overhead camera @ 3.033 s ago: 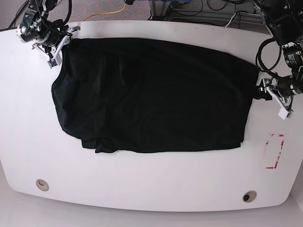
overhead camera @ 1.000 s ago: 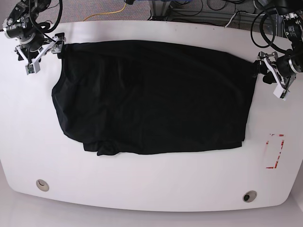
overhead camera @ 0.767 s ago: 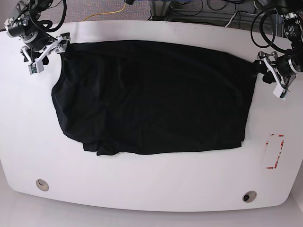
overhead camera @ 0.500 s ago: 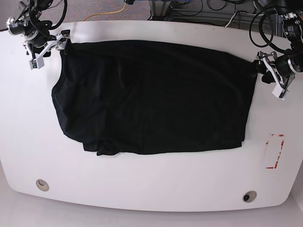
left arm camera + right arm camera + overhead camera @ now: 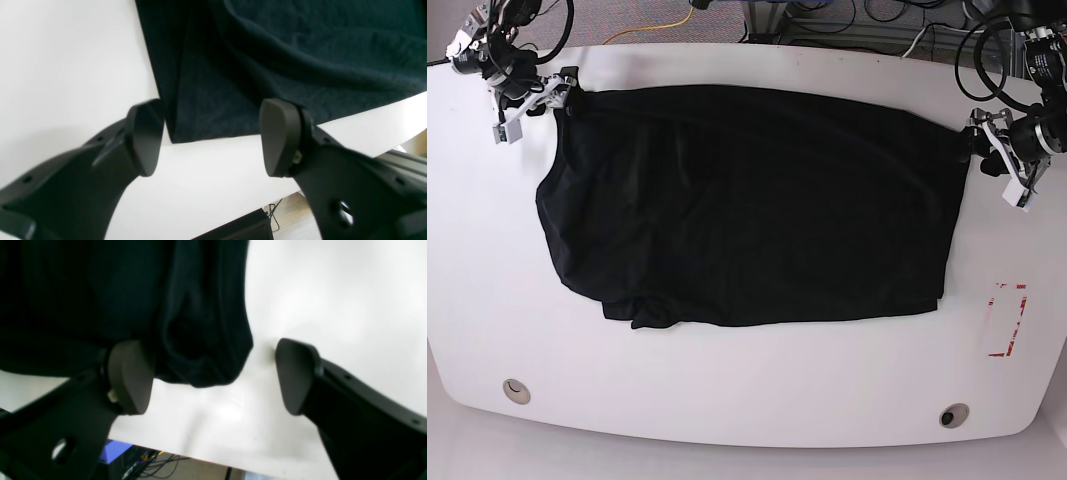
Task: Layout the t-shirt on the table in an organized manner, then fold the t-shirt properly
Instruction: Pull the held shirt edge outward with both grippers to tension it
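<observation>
The black t-shirt (image 5: pixel 747 200) lies spread across the white table (image 5: pixel 747 390), with a small rumpled fold at its near left edge. My left gripper (image 5: pixel 977 145) is at the shirt's far right corner. In the left wrist view it (image 5: pixel 213 138) stands open, the flat corner of the t-shirt (image 5: pixel 267 50) lying between its pads, close to one pad (image 5: pixel 145 136). My right gripper (image 5: pixel 562 90) is at the far left corner. It (image 5: pixel 213 373) is open too, with a bunched lump of the t-shirt (image 5: pixel 200 366) between its pads (image 5: pixel 130 376).
A red tape outline (image 5: pixel 1007 320) marks the table at the near right. Two round grommets (image 5: pixel 516 390) (image 5: pixel 953 415) sit by the front edge. Cables and a metal frame (image 5: pixel 827 20) lie beyond the far edge, close behind both arms.
My right gripper has turned at the shirt's far left corner. The left gripper has moved a little and risen, and the shirt has stayed where it was.
</observation>
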